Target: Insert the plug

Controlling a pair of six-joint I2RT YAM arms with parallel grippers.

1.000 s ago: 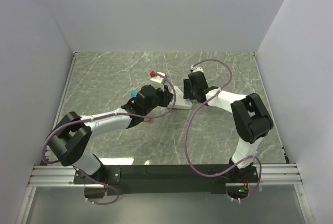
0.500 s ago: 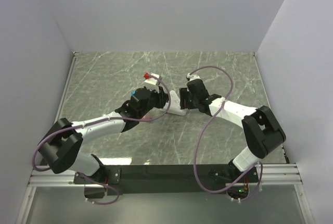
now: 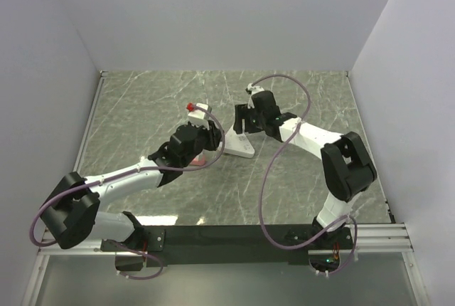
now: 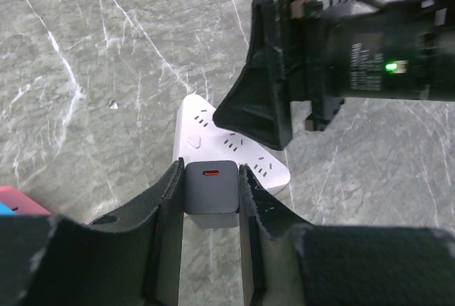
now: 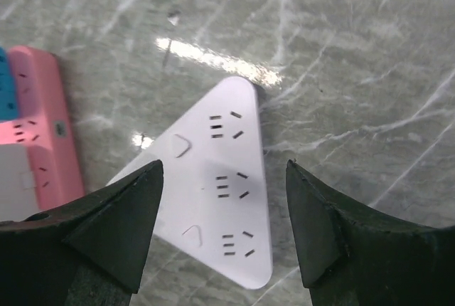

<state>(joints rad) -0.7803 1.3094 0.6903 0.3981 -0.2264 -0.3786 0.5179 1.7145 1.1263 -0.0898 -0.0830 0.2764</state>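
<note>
You are drawing the left gripper (image 4: 210,175), with the plug (image 4: 210,196) between its fingers, leftward and a little toward the near edge in the top view. Its arm is folding lower toward the near left corner. You are also swinging the right gripper (image 3: 243,118) leftward over the far end of the white power strip (image 3: 240,145), which is now lying slightly further left and nearer.

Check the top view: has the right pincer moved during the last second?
Yes. The right pincer has shifted left, away from the right wall, and now hangs open above the white power strip.
</note>
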